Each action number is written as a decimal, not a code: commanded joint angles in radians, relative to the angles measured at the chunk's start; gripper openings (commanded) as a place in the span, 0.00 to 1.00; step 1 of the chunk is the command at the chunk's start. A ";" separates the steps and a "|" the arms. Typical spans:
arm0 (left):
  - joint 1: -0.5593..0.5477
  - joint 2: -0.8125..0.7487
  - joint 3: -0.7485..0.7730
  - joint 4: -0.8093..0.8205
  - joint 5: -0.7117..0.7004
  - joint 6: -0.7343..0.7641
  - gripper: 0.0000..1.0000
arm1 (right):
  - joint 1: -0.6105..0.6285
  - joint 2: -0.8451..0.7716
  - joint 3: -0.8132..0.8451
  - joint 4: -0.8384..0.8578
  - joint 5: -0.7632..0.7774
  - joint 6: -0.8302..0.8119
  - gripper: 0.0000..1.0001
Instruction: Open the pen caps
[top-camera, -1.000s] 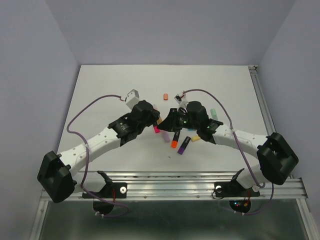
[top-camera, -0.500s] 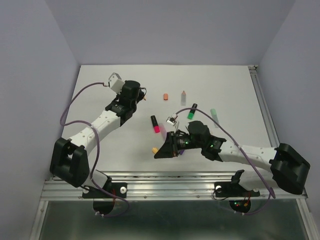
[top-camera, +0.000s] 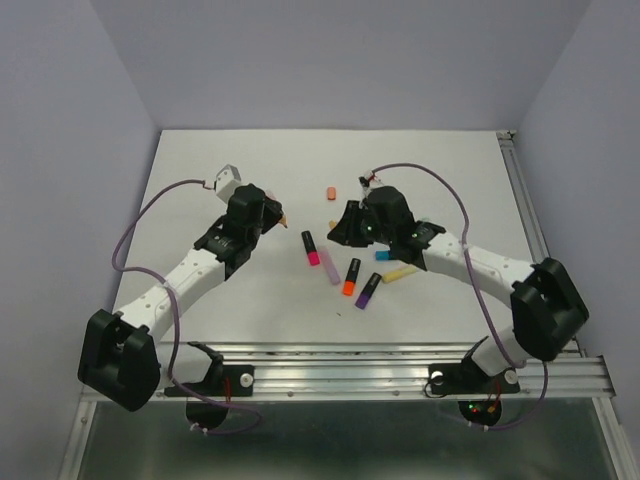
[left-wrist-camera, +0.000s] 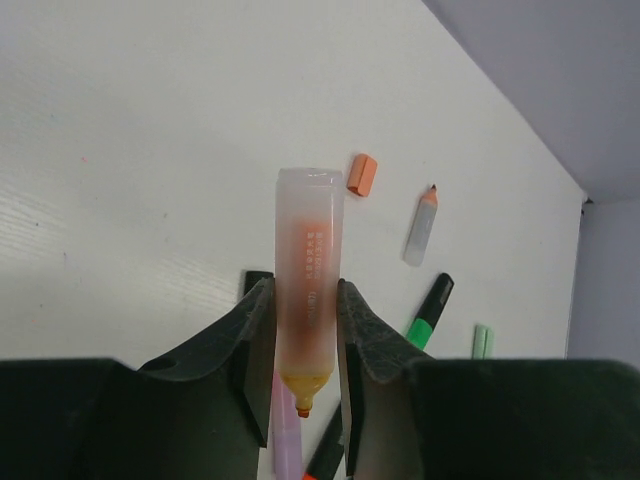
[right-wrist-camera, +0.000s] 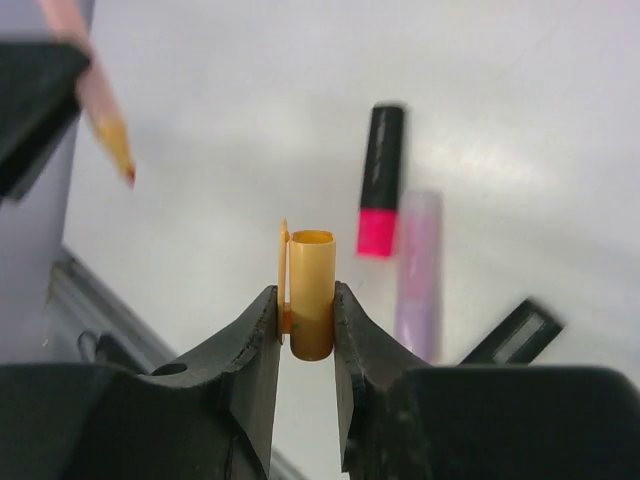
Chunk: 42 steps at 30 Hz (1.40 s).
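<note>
A peach pen (left-wrist-camera: 308, 240), tip bared, is clamped in the left end effector (left-wrist-camera: 305, 300). An orange-yellow cap (right-wrist-camera: 311, 265) is pinched in the right end effector (right-wrist-camera: 305, 305). A loose cap (top-camera: 331, 192) lies at upper centre of the counter (top-camera: 200, 180). Several capped pens (top-camera: 350, 277) at centre are judged still to be opened.

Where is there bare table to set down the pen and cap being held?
Bare: the table's far strip beyond the loose orange cap, and the far-right corner beside the rail. Crowded: the centre, around the pink-ended pen and orange-ended pen.
</note>
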 joint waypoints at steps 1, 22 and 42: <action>0.001 -0.025 -0.051 0.010 0.102 0.040 0.00 | -0.094 0.219 0.223 -0.062 0.167 -0.116 0.01; -0.004 0.019 -0.034 -0.009 0.107 0.084 0.00 | -0.133 0.898 0.963 -0.300 0.310 -0.303 0.08; -0.005 0.079 0.090 -0.052 0.142 0.152 0.00 | -0.133 0.797 1.049 -0.441 0.396 -0.280 0.55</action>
